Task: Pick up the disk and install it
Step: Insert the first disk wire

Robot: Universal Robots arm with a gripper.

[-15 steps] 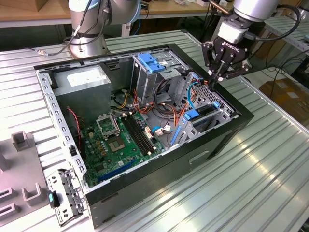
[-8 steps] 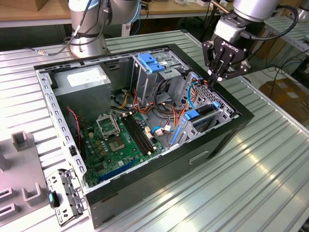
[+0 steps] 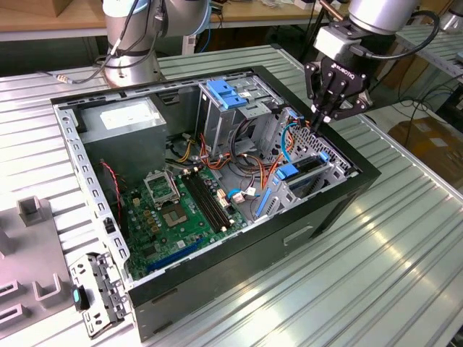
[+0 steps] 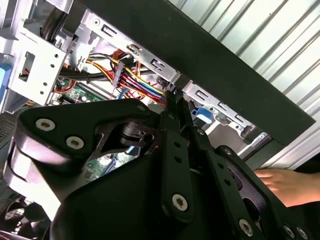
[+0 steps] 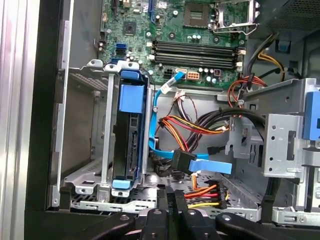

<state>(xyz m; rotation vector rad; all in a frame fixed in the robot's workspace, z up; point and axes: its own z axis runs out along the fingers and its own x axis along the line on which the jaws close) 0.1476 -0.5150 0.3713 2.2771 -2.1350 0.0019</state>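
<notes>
Ribbed metal tabletop [image 3: 405,238] spreads under everything, workshop benches behind, and on it lies the open computer case [image 3: 289,238], side panel off, motherboard [image 3: 177,213] exposed. Over at the case's edge on the exterior view's right sits the drive cage [image 3: 307,177], and the disk [image 5: 129,135] stands on edge in its slot there, blue carrier [image 5: 131,97] framing it, looking fully seated. A blue data cable [image 5: 165,145] and orange power leads [image 5: 187,125] lie just beside it, loose. Now the gripper [image 3: 323,116] is right at the case rim by the cage, fingers closed on something, probably the rim itself. My read: insertion looks done. By the case wall, a person's hand [image 4: 287,185] rests close.
</notes>
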